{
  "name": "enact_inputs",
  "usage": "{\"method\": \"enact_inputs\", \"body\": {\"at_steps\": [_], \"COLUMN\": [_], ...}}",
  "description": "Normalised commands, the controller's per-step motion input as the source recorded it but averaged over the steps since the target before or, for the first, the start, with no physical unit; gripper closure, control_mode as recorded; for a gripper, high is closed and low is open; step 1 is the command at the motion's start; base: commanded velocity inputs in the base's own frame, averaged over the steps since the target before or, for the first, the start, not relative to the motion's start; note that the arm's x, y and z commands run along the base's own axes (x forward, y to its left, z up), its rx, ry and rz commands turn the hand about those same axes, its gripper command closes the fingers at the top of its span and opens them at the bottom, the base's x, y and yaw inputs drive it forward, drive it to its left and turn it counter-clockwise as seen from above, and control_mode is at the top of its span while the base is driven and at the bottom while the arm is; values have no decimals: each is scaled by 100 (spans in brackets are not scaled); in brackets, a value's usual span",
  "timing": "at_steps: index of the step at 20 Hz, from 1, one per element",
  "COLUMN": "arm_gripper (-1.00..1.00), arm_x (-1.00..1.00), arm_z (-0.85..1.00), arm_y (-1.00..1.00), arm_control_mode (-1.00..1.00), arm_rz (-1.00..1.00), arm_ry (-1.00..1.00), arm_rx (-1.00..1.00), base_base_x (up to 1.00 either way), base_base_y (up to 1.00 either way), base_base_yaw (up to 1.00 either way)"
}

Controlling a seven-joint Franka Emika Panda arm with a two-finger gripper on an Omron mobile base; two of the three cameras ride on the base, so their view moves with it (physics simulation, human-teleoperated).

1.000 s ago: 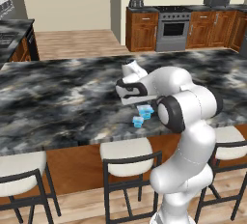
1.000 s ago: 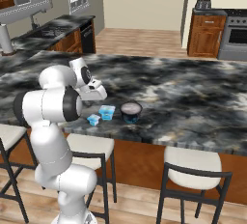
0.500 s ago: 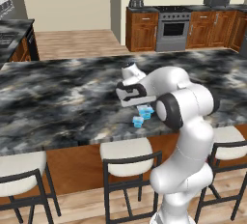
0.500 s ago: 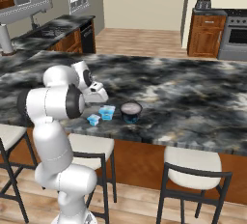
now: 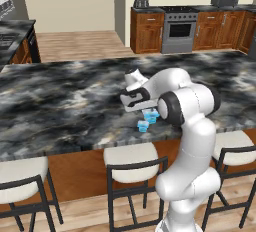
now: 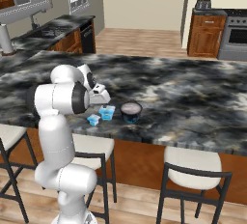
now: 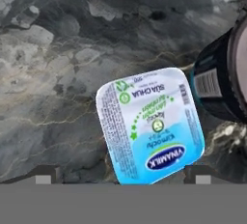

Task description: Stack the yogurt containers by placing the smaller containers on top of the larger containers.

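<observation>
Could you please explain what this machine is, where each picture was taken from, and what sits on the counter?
The machine is a white robot arm on a driving base, standing at a dark marble kitchen counter. Two pictures come from cameras on the base, behind the arm to its left and right. The third comes from a camera on the hand, looking down along the gripper.

On the counter, near its front edge, stand three yogurt containers: a tiny blue cup, a slightly bigger blue cup with a printed lid, and a wide dark-rimmed tub. They stand apart; nothing is stacked yet.

The gripper is open and holds nothing. It hangs right over the bigger blue cup, whose lid shows between the fingertips in the hand view.
</observation>
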Motion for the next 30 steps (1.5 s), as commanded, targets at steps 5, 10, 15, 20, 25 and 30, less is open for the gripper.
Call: {"method": "enact_inputs", "body": {"at_steps": [5, 10, 15, 20, 25, 30], "arm_gripper": [-100, -100, -100, -100, -100, -100], "arm_x": [27, 13, 19, 12, 4, 2], "arm_z": [-14, -11, -15, -13, -11, -6], "arm_y": [0, 0, 0, -4, -5, -7], "arm_control_mode": [-100, -100, -100, -100, -100, -100], "arm_rz": [0, 0, -1, -1, -2, -2], "arm_ry": [0, 0, 0, 0, 0, 0], "arm_rx": [-3, -1, 0, 0, 0, 0], "base_base_x": [0, 0, 0, 0, 0, 0], "base_base_y": [0, 0, 0, 0, 0, 0], "base_base_yaw": [0, 0, 0, 0, 0, 0]}}
